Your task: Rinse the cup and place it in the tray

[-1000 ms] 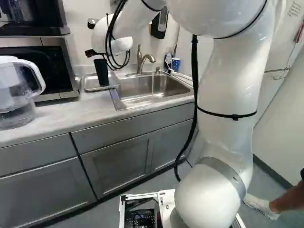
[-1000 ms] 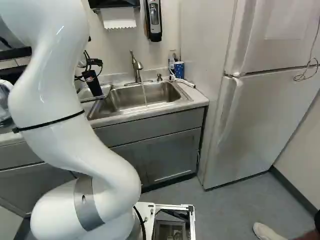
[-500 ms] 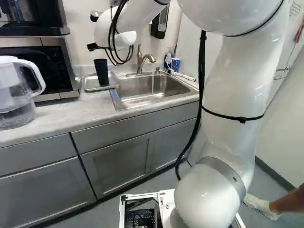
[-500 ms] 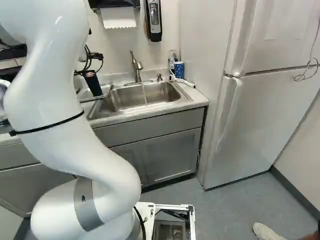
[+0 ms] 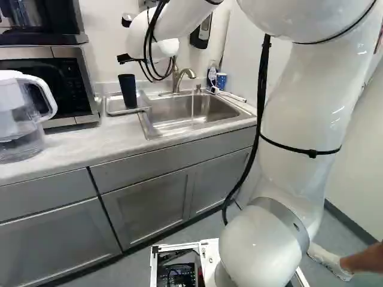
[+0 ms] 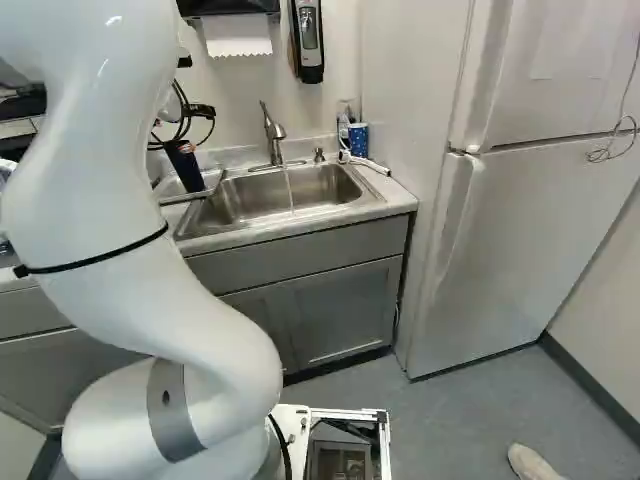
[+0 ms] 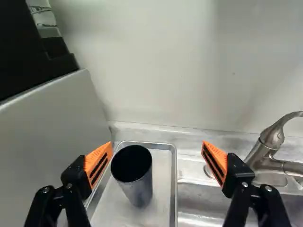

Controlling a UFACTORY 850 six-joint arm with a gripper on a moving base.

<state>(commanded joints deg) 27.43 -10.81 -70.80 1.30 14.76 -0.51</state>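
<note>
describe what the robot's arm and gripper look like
The arm is glossy white with rounded joints, a grey band low down, thin black straps and black cables outside. The gripper is black, with two jointed fingers, visible screws and wedge-shaped orange pads with dark slots.

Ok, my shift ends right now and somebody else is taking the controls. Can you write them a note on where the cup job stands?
Pincer: open, holding nothing, clear of the cup.
Cup: upright in the metal tray, beside the sink.
Faucet: water is running into the sink.
Done: cup placed in the tray. Whether it was rinsed, these pictures cannot show.
Left: if the rinse is confirmed, probably just backing the arm away without knocking the cup, and perhaps having the water turned off.
</note>
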